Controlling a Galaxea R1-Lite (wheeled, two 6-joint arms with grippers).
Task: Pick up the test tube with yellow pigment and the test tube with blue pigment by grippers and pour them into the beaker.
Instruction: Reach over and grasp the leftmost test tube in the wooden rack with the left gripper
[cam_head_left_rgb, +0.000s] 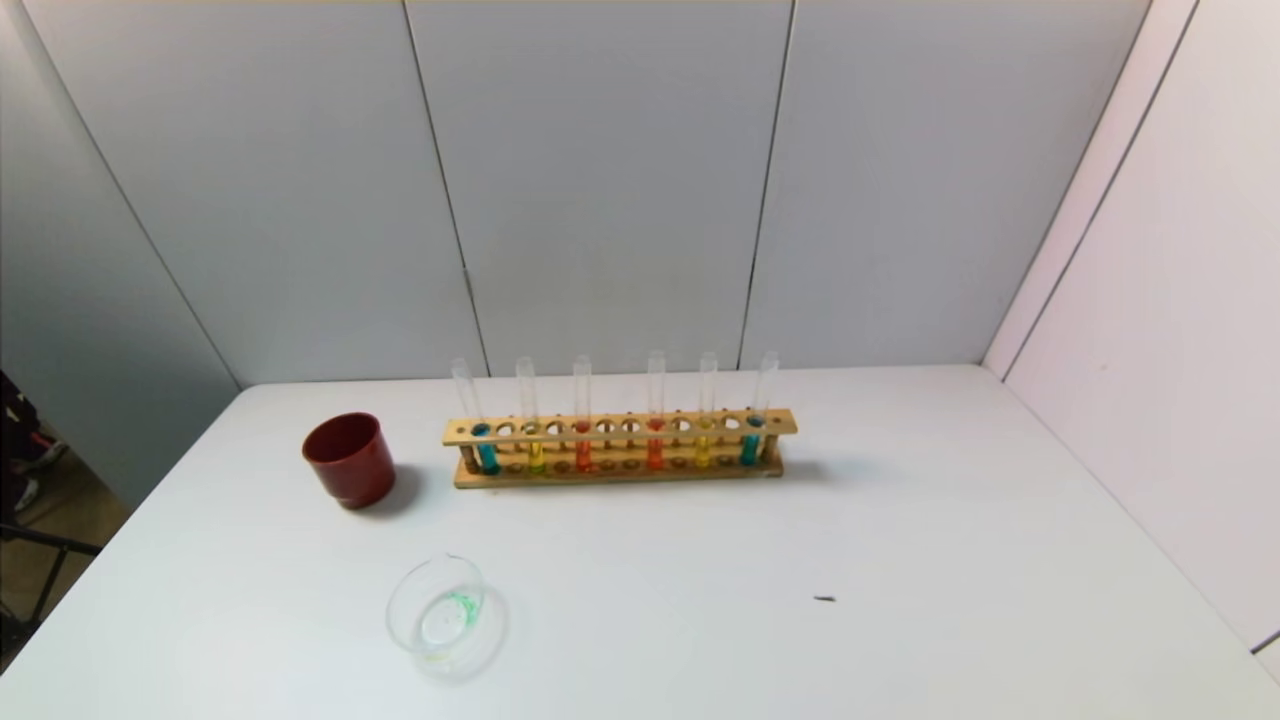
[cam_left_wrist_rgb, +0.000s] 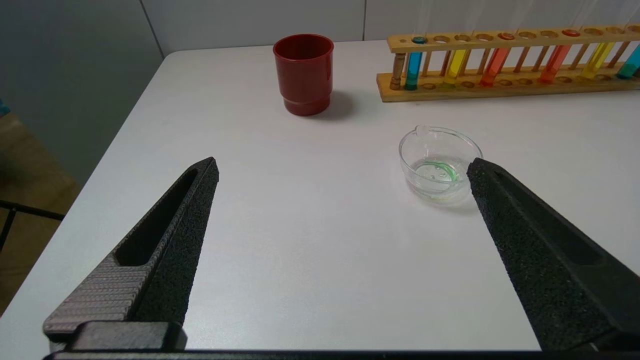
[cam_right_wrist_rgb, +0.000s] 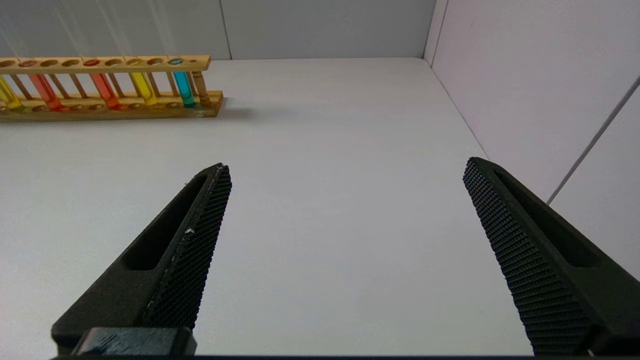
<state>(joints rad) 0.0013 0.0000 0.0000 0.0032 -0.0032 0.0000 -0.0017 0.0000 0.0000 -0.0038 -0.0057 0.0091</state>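
The wooden rack (cam_head_left_rgb: 620, 428) holds several upright tubes. A brighter blue tube (cam_head_left_rgb: 487, 456) stands at its left end and a more teal one (cam_head_left_rgb: 750, 448) at its right end. Yellow tubes (cam_head_left_rgb: 537, 456) (cam_head_left_rgb: 703, 450) stand just inside them; their shades look alike. The clear beaker (cam_head_left_rgb: 440, 610), with a green trace inside, sits in front of the rack to the left. My left gripper (cam_left_wrist_rgb: 344, 162) is open and empty, well above the table, the beaker (cam_left_wrist_rgb: 439, 162) by one fingertip. My right gripper (cam_right_wrist_rgb: 346, 165) is open and empty, well in front of the rack's right end (cam_right_wrist_rgb: 200, 75).
A dark-red cup (cam_head_left_rgb: 350, 458) stands left of the rack. Two orange-red tubes (cam_head_left_rgb: 583, 455) stand mid-rack. Grey panels close the back, a wall (cam_head_left_rgb: 1150, 300) the right. The table's left edge (cam_head_left_rgb: 130, 520) drops to the floor. A small dark speck (cam_head_left_rgb: 824, 599) lies front right.
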